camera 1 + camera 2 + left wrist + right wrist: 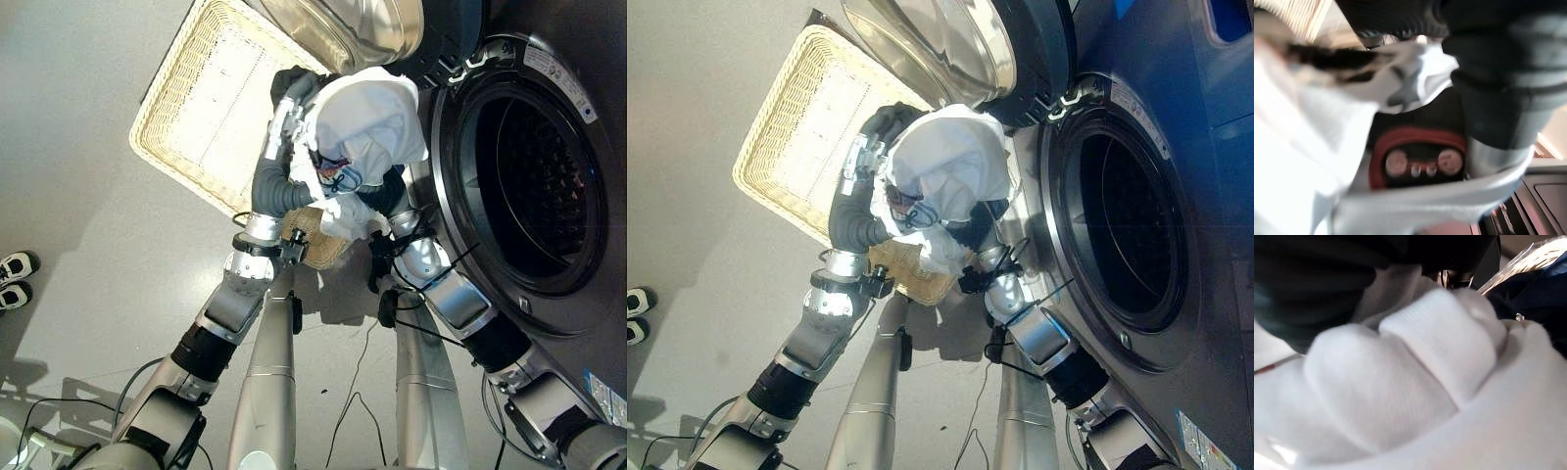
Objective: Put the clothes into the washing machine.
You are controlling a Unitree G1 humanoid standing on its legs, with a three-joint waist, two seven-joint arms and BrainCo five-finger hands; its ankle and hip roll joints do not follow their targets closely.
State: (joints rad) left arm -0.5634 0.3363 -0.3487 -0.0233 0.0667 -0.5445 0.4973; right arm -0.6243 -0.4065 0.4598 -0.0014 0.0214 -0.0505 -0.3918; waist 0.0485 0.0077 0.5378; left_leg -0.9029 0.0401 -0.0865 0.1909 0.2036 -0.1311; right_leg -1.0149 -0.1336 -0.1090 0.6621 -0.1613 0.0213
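Note:
A white garment (367, 122) with a dark printed patch is bunched up in the air between my two hands, over the near corner of the wicker basket (211, 98). My left hand (281, 119) is at its left edge, fingers spread wide. My right hand (395, 188) is tucked beneath the garment's lower right side, and the cloth (1400, 382) hides its fingers. The washing machine's round opening (529, 186) is just to the right, with a dark drum inside.
The washer's door (343, 24) stands swung open above the garment, beside the basket's far end. The basket lies on a grey floor. A person's shoes (15, 279) show at the left edge.

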